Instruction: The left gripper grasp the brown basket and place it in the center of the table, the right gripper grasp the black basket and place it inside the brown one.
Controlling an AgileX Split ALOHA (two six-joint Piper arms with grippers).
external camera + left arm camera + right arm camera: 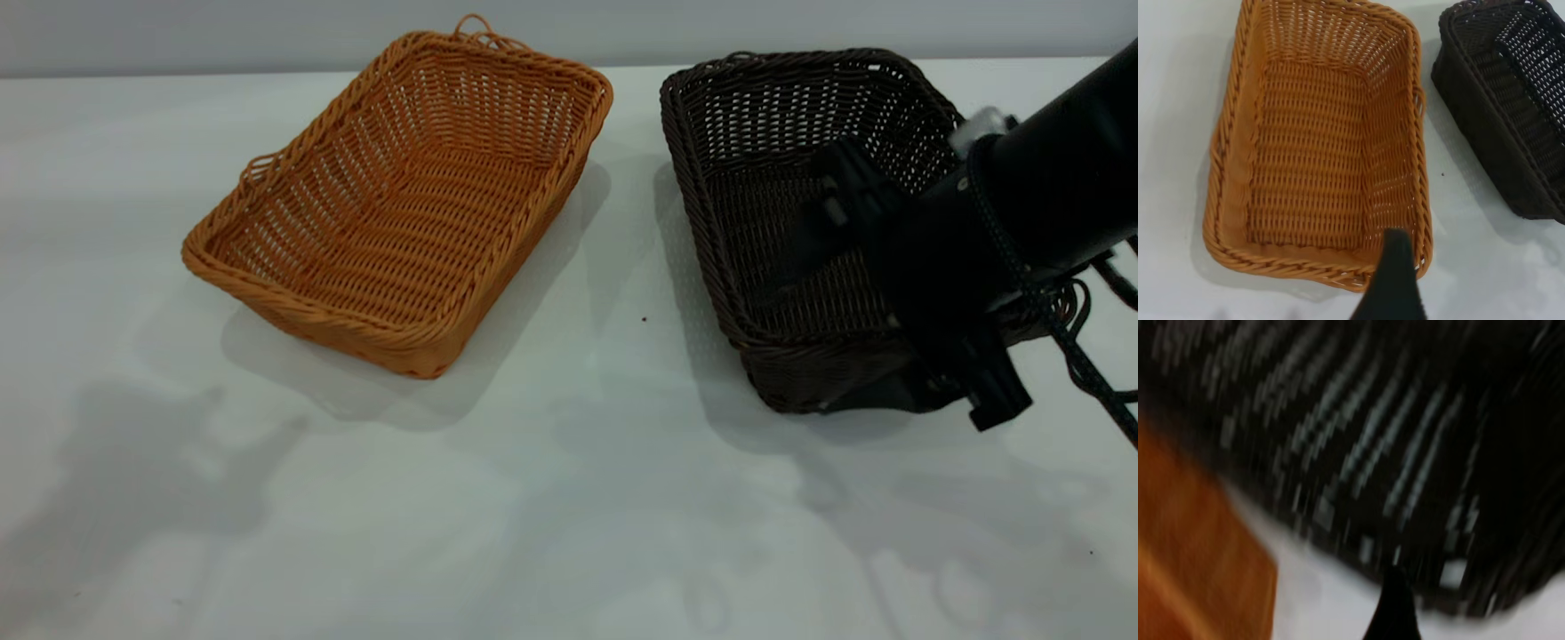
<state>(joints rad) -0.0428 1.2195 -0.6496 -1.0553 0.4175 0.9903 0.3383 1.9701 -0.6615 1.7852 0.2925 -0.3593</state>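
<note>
The brown basket [404,200] lies on the white table [569,498], left of the middle, and is empty. In the left wrist view it [1318,147] fills much of the picture. My left gripper [1465,293] is out of the exterior view. It hovers open and empty high up beyond one short end of the brown basket, with one black finger [1395,280] across the rim in its view. The black basket [791,187] stands to the right of the brown one. My right gripper [889,293] is low at its near rim, toward the left corner. The right wrist view shows the black weave [1391,453] very close and the brown basket [1191,573] beside it.
A gap of bare table [631,267] separates the two baskets. The right arm's cable [1080,364] hangs beside the black basket. The table's far edge meets a grey wall [178,36].
</note>
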